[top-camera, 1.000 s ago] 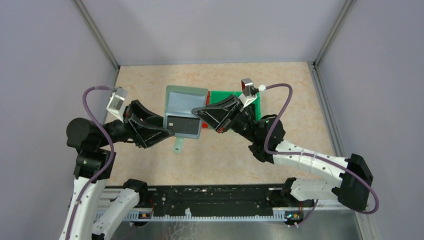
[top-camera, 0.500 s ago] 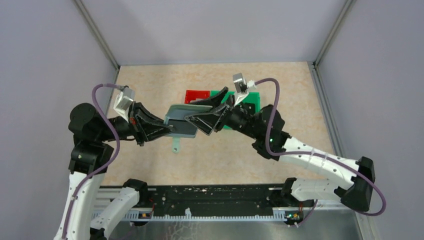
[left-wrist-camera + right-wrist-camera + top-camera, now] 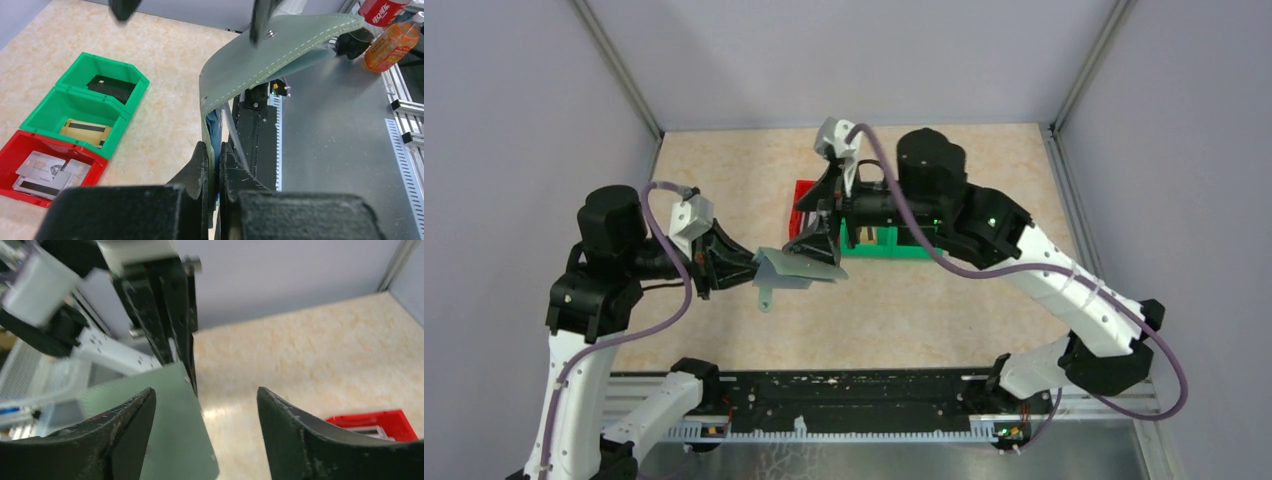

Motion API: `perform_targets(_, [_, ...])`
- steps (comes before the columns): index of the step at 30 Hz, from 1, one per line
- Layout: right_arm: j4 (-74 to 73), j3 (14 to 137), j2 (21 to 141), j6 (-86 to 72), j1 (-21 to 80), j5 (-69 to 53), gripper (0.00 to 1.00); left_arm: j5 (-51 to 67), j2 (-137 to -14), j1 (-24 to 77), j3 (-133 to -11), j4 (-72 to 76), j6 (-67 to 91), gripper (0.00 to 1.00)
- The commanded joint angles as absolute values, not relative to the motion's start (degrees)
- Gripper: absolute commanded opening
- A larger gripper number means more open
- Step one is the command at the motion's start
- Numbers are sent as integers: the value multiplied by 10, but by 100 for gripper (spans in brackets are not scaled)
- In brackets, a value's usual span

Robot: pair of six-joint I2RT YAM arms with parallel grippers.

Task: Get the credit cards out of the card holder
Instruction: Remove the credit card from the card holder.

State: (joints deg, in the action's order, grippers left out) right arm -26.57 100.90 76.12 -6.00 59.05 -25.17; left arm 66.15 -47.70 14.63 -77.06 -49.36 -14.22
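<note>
The left hand (image 3: 746, 268) is clamped on one edge of the card holder (image 3: 796, 266), holding it aloft over the counter (image 3: 724, 170). The right hand (image 3: 821, 238), spread wide and gripping nothing, hangs just over the holder's other end.

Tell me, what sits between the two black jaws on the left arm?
The edge of the grey-green wallet, pinched tight between them; the left wrist view shows it.

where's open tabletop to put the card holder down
Bare table far left, between the side wall and the red bin, and in the near strip between the card holder and the base rail. The centre is crowded: left gripper, right gripper and green bins.
</note>
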Motion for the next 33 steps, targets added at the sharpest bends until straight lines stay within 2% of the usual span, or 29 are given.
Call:
perform_targets(1, [-378, 1039, 782, -3, 603, -251, 83, 664, -476, 147, -784, -520, -188, 0])
perform_targets(2, [-374, 1038, 783, 15, 610, -243, 93, 648, -472, 147, -780, -514, -192, 0])
perform_targets(3, [-367, 1036, 781, 24, 619, -224, 98, 615, -468, 147, -775, -506, -196, 0])
perform_targets(8, [-269, 949, 737, 107, 683, -14, 99, 390, -465, 146, -748, -418, -136, 0])
perform_targets(11, [-160, 856, 687, 148, 684, 17, 99, 322, -516, 147, -780, -459, -80, 0])
perform_targets(17, [-93, 781, 684, 201, 700, 19, 99, 352, -578, 147, -810, -539, -51, 0])
perform_targets(22, [-52, 758, 711, 275, 741, 103, 99, 346, -579, 146, -817, -555, -45, 0])
perform_targets(26, [63, 708, 717, 316, 753, 163, 99, 345, -584, 147, -842, -568, -60, 0])
perform_targets(33, [151, 676, 750, 324, 754, 160, 99, 400, -566, 147, -858, -561, -71, 0])
